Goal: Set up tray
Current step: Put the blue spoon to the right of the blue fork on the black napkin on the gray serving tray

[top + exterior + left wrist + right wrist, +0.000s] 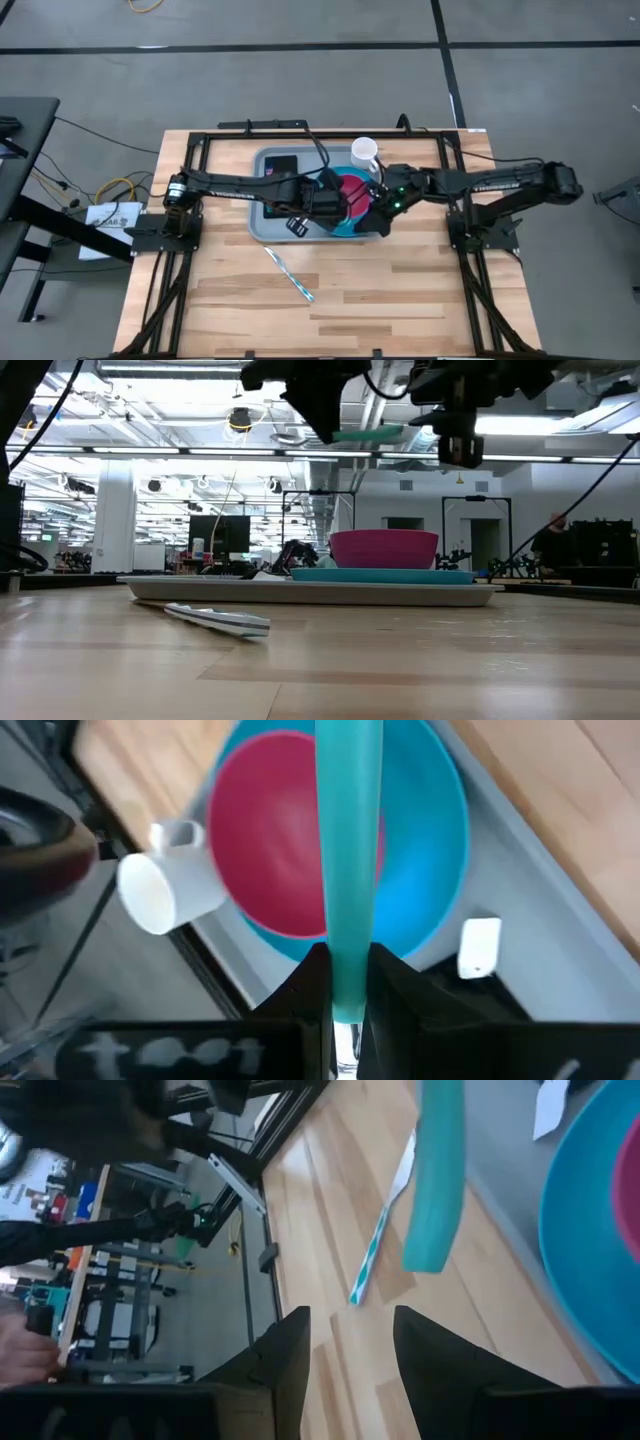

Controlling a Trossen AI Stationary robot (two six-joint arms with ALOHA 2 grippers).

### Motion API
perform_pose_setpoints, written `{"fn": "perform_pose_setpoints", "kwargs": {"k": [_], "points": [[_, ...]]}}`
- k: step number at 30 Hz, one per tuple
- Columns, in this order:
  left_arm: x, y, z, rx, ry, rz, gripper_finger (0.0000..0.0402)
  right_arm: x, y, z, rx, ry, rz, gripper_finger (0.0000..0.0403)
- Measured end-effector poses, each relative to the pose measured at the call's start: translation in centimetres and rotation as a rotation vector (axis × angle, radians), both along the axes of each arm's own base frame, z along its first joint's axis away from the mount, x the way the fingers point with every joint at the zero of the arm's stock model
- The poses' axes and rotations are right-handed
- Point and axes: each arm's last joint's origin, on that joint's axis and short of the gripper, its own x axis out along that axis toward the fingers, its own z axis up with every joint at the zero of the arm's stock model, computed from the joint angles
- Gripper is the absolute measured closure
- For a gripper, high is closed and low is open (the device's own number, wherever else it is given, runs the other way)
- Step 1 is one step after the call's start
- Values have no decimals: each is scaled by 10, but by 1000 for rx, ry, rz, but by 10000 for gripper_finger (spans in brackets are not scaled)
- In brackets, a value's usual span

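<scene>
The grey-blue tray (262, 215) lies flat at mid-table. On it sit a blue plate (430, 870) with a pink bowl (270, 840) in it, and a black napkin (280, 162) at its far left corner. A white mug (365, 150) stands at the tray's far edge. My left gripper (348, 970) hovers above the plate, shut on a long teal utensil (370, 433). My right gripper (350, 1345) hangs open just right of the bowl, high above the tray, touching nothing. Which kind of utensil the teal one is stays hidden. My left gripper pinches the teal utensil's flat handle (348, 945) near one end between its two fingers. The utensil runs straight on from the fingers, out over the bowl and plate. It is lifted clear and lies about level, high above the tray.
A white-and-teal striped utensil (290, 272) lies aslant on the bare wood nearer than the tray. A white tag (478, 948) lies on the tray beside the plate. Black frame rails run along the table's left, right and far sides. Wood stretches nearer than the tray.
</scene>
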Motion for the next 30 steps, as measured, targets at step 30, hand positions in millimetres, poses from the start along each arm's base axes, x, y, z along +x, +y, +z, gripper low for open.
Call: {"fn": "perform_pose_setpoints", "kwargs": {"k": [30], "points": [[7, -7, 17, 88, -92, -87, 376, 7, -23, 7, 9, -62, -92, 269]]}}
